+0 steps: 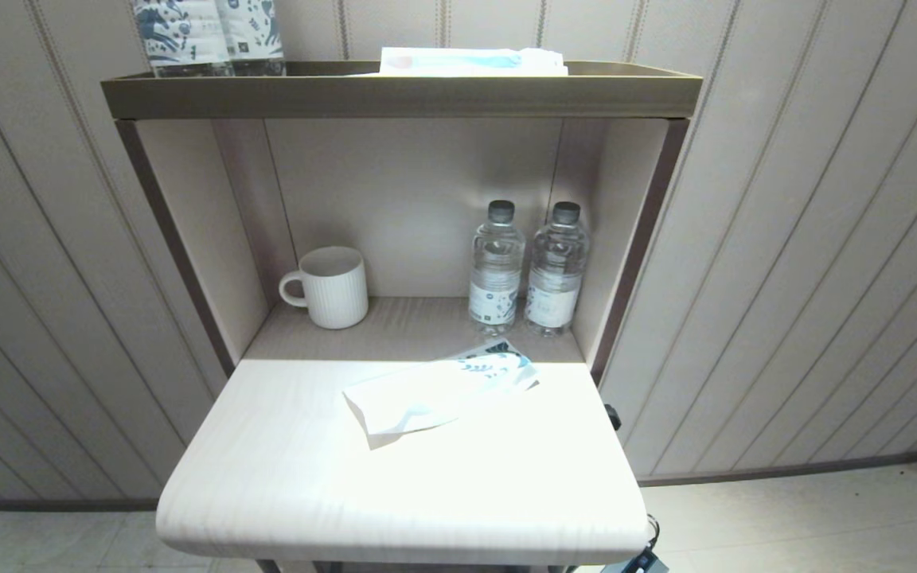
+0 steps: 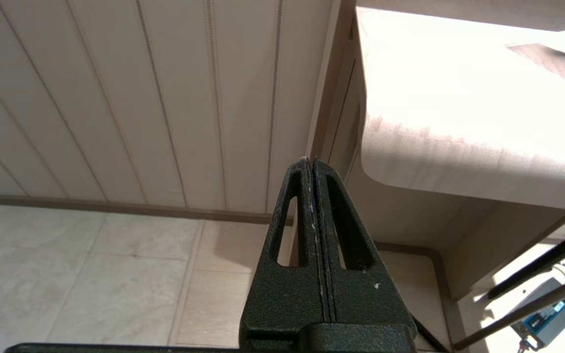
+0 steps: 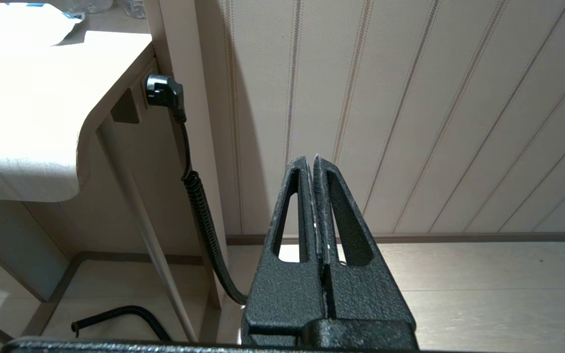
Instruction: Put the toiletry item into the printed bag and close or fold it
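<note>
Landmark: take the pale wooden shelf top [image 1: 283, 469] as your reference for everything below.
Printed bag: the printed bag [image 1: 438, 388] lies flat toward the back of the shelf top, its leaf-printed end nearest the two water bottles [image 1: 526, 270] in the niche behind.
Toothbrush: you cannot make it out as a separate thing; a faint bluish streak inside the bag may be it, so it looks already bagged.
Bag mouth: you cannot tell whether the near end, which looks turned over, is properly folded or the zip strip pressed.
Left gripper: the left gripper [image 2: 310, 161] sits low beside the shelf top, below its edge, its fingers pressed together on nothing.
Right gripper: the right gripper [image 3: 310, 159] sits low on the other side, near the coiled black cable [image 3: 199, 201], fingers likewise together and empty.
Step in hand: judged from this, the work is finished or nearly so, arms parked.
Next move: if anything remains, check the closure before you count it done.
</note>
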Robot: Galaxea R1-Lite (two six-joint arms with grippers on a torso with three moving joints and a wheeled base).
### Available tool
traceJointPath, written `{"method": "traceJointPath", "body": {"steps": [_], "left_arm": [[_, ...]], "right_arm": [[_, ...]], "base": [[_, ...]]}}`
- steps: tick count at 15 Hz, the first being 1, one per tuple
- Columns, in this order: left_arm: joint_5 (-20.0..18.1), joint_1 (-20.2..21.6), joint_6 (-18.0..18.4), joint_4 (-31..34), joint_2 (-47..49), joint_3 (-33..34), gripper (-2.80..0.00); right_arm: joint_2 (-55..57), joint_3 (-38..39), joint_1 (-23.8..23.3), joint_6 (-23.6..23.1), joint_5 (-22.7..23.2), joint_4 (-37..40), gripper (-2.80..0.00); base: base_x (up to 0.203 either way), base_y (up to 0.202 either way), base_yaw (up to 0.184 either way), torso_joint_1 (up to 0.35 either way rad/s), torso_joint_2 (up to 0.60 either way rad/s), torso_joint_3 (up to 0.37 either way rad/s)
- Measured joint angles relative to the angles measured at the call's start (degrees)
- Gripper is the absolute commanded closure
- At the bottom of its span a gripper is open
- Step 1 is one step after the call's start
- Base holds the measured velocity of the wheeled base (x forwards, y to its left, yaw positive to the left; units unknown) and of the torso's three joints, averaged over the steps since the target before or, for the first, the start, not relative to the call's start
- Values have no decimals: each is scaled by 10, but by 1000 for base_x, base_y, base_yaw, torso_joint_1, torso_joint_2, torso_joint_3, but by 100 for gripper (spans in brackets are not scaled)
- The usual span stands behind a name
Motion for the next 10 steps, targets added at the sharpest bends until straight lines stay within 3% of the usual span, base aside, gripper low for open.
{"method": "traceJointPath", "body": {"steps": [10], "left_arm": [[-1, 0, 2, -1, -1, 1, 0]], "right_arm": [[0, 0, 0, 1, 1, 2, 0]], "base": [[0, 0, 0, 0, 0, 0]]}}
